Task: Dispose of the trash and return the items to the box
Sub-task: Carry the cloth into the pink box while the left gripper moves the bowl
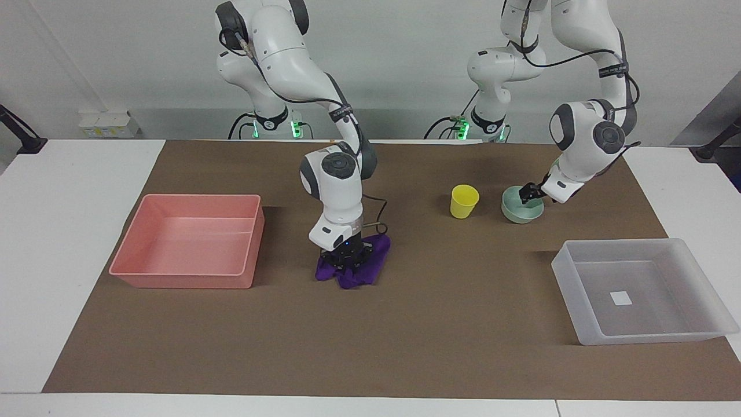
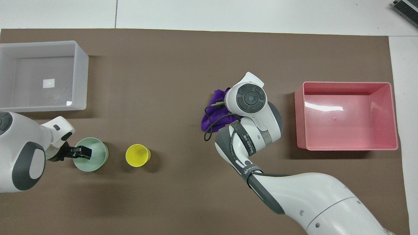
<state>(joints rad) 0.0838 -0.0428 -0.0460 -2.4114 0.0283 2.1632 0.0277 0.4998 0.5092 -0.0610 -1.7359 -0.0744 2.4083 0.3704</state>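
The purple rag (image 1: 354, 272) lies bunched on the brown mat mid-table; it also shows in the overhead view (image 2: 211, 113). My right gripper (image 1: 347, 255) is down on it and shut on the cloth; its own wrist hides it from above. The mint-green bowl (image 1: 520, 214) stands upright beside the yellow cup (image 1: 464, 201), toward the left arm's end. My left gripper (image 1: 529, 195) is at the bowl's rim, open, one finger inside the bowl (image 2: 96, 160) and one outside. The cup (image 2: 138, 155) stands free. The translucent box (image 1: 642, 336) holds nothing.
A pink opaque tray (image 1: 185, 279) stands toward the right arm's end of the table, beside the rag, with nothing in it. The translucent box (image 2: 81, 81) lies farther from the robots than the bowl. A brown mat (image 1: 451, 347) covers the table.
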